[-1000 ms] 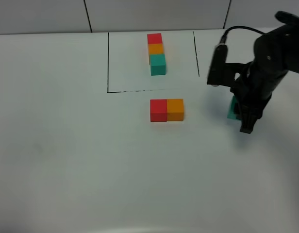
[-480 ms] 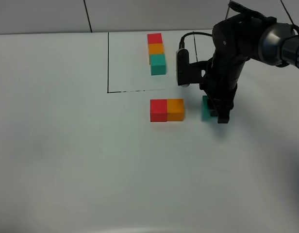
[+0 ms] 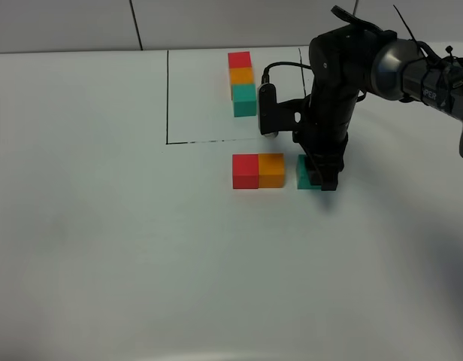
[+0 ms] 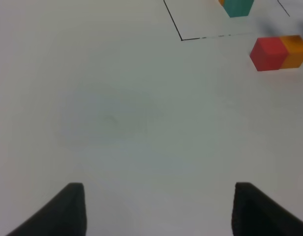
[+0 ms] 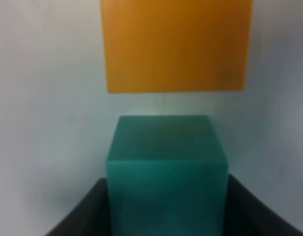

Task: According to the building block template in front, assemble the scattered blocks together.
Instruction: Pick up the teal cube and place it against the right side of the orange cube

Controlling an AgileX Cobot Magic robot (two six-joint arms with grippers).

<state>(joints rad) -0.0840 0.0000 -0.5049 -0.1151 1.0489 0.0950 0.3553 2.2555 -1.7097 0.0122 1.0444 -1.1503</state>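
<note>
The building block template (image 3: 242,81), a red-orange-teal row, lies inside the black-lined rectangle at the back. In front of it the red block (image 3: 245,171) and orange block (image 3: 271,170) sit joined side by side. The teal-green block (image 3: 304,172) rests on the table just right of the orange one, with a narrow gap between them. My right gripper (image 3: 325,179) points down and holds the teal block between its fingers. The right wrist view shows the teal block (image 5: 166,167) between the dark fingers (image 5: 87,211) and the orange block (image 5: 176,44) beyond. My left gripper (image 4: 156,206) is open and holds nothing.
A black-lined rectangle (image 3: 167,98) frames the template at the back of the white table. The left wrist view shows the red block (image 4: 268,53) and orange block (image 4: 295,49) far off, with the template's teal end (image 4: 237,7) beyond.
My right arm has swept leftwards across the table. The teal-green block was carried with it from the right side to just beside the orange block.
</note>
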